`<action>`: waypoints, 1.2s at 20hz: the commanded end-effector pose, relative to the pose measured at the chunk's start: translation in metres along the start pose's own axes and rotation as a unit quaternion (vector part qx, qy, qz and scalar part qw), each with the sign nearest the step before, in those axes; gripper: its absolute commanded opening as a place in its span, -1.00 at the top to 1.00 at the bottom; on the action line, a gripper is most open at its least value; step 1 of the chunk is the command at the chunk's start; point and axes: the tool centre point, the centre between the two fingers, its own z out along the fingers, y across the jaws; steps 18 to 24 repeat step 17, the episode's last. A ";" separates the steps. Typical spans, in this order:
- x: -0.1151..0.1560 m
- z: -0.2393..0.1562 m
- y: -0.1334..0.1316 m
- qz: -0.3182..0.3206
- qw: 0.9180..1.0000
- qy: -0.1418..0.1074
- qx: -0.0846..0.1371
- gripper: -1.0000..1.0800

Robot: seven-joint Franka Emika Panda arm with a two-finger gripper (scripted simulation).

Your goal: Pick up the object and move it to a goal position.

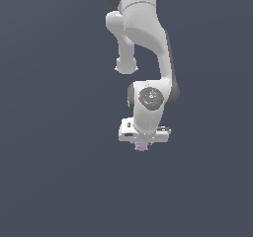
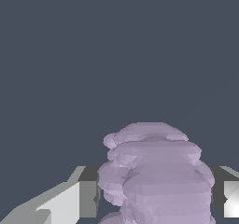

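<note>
The gripper [image 1: 142, 143] holds the object [image 1: 142, 146] between both fingers [image 2: 74, 202], so carry it slowly, keeping the squeeze firm toward the goal.

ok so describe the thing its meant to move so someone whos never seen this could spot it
Follow the white arm down to the flat white gripper at its lower end. Poking out just beneath it, between the jaws, is the object: a small, stubby, pale lilac cylinder with ribbed, wavy sides. It is the only coloured thing against the plain dark grey-blue backdrop, and much narrower than the gripper.
</note>
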 end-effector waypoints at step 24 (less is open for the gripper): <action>-0.036 -0.029 -0.129 0.000 1.000 0.000 0.000 1.00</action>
